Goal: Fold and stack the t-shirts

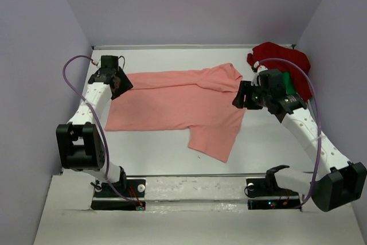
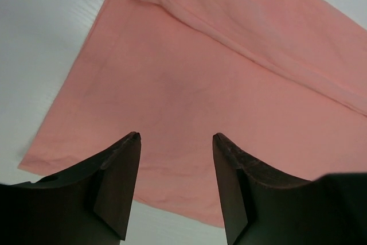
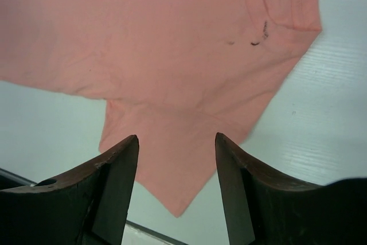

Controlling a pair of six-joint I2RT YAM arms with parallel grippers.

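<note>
A salmon-pink t-shirt (image 1: 178, 104) lies on the white table with its far side folded over, one sleeve pointing to the near right; it also fills the left wrist view (image 2: 218, 78) and the right wrist view (image 3: 172, 44). A dark red t-shirt (image 1: 279, 61) lies crumpled in the far right corner, with a bit of bright green cloth (image 1: 289, 87) beside it behind the right arm. My left gripper (image 1: 121, 84) is open and empty above the shirt's left edge (image 2: 176, 137). My right gripper (image 1: 241, 97) is open and empty above the shirt's right side (image 3: 176, 138).
Lilac walls (image 1: 34, 55) enclose the table on three sides. A bare white table surface (image 1: 155, 147) lies in front of the pink shirt. The arm bases (image 1: 117, 190) stand at the near edge.
</note>
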